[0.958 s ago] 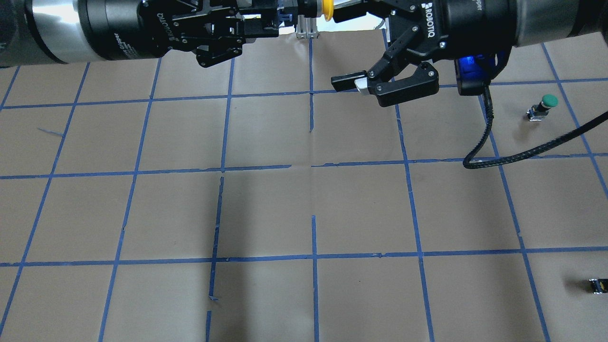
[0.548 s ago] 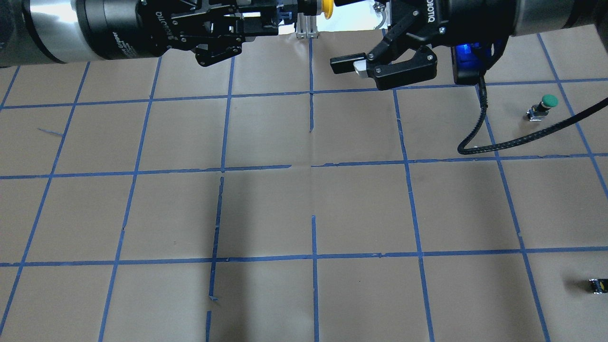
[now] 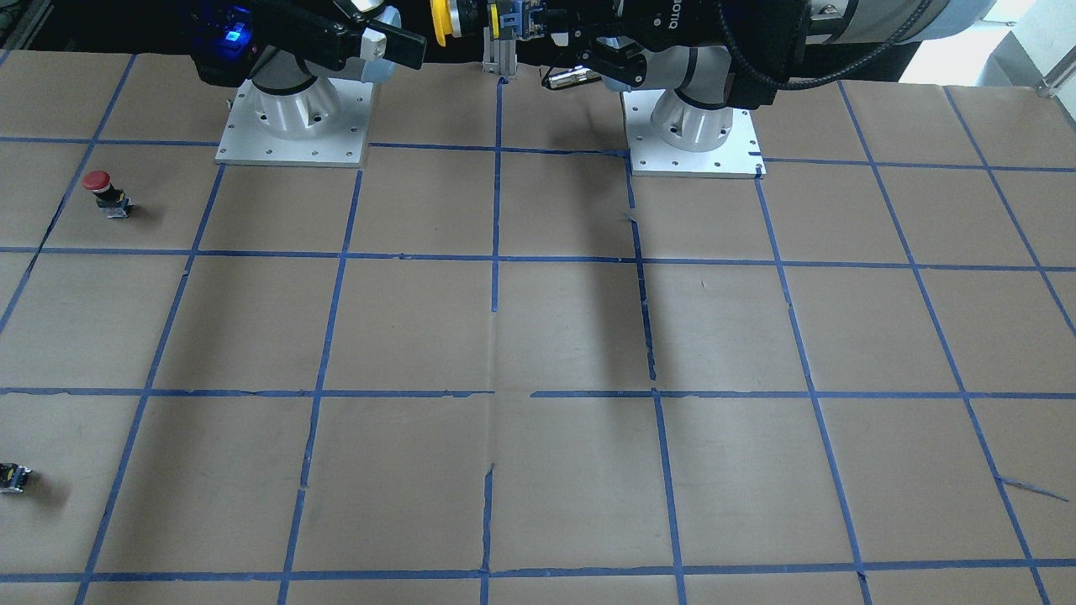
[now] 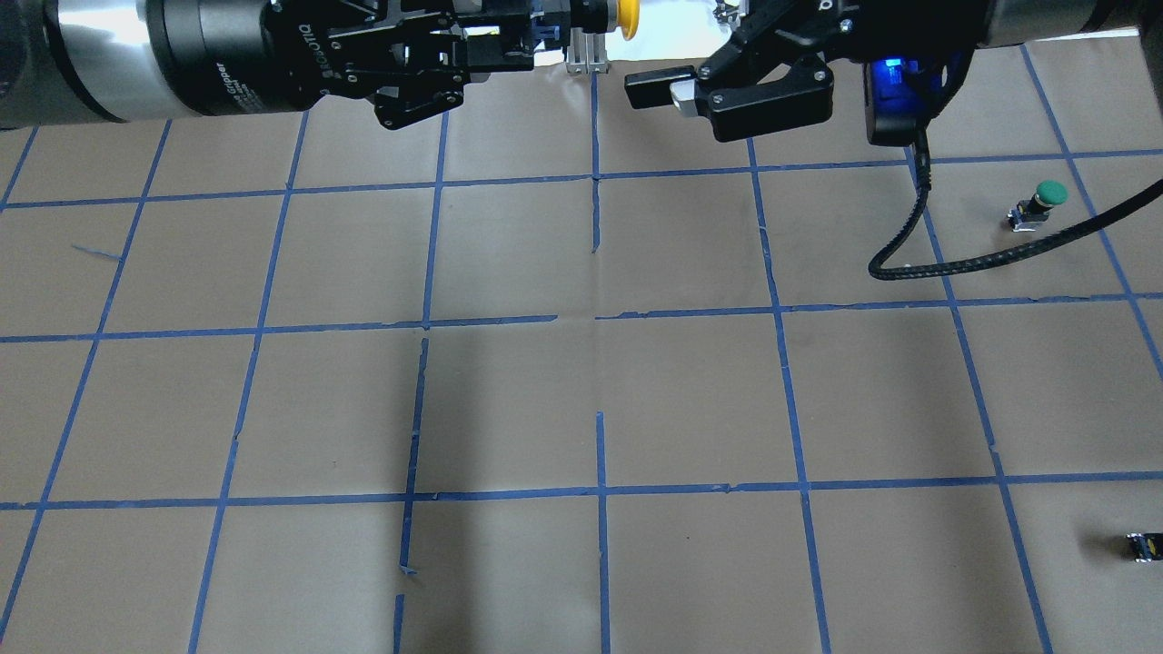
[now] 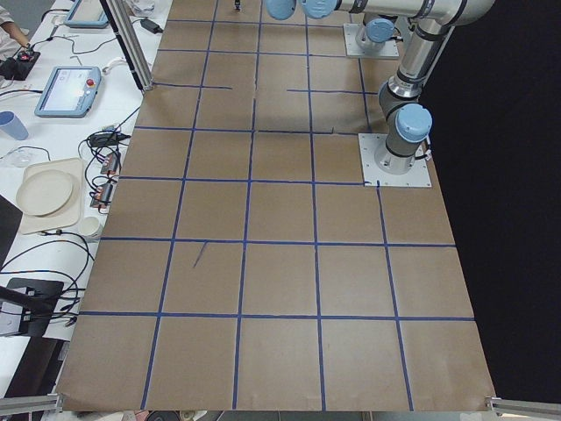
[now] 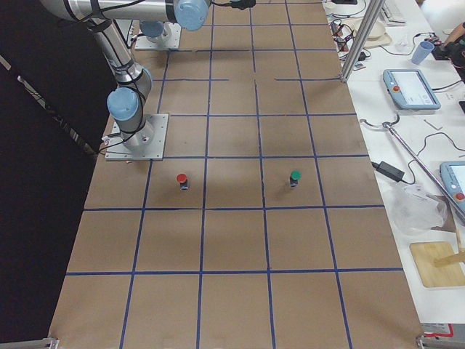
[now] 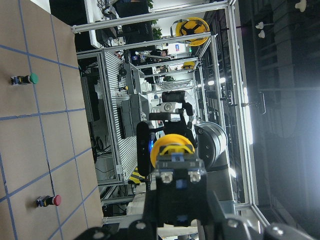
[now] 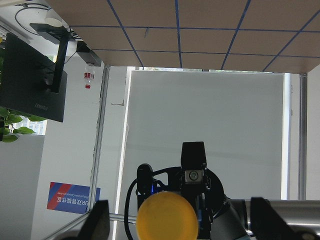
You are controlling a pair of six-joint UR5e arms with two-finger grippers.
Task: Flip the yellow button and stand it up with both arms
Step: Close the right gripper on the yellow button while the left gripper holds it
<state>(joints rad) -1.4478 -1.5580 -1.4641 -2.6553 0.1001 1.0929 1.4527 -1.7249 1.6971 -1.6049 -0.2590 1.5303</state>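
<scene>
The yellow button (image 4: 627, 16) is held high in the air, its axis level and its yellow cap toward the right gripper. My left gripper (image 4: 536, 41) is shut on its black-and-grey body (image 7: 175, 175); the cap also shows in the left wrist view (image 7: 172, 145) and the front view (image 3: 439, 21). My right gripper (image 3: 402, 29) is open, facing the cap from the other side. In the right wrist view the cap (image 8: 167, 217) sits between the two spread fingers (image 8: 97, 222), not touched. One right finger is cut off by the overhead view's top edge.
A green-capped button (image 4: 1045, 202) and a red-capped button (image 3: 102, 189) stand on the brown taped table on the right arm's side. The red-capped one's black-yellow body is cut off by the overhead view's right edge. A black cable (image 4: 954, 263) hangs from the right wrist.
My right gripper has moved up in the overhead view, closer around the yellow cap, jaws still open. The left gripper and the button have stayed put.
</scene>
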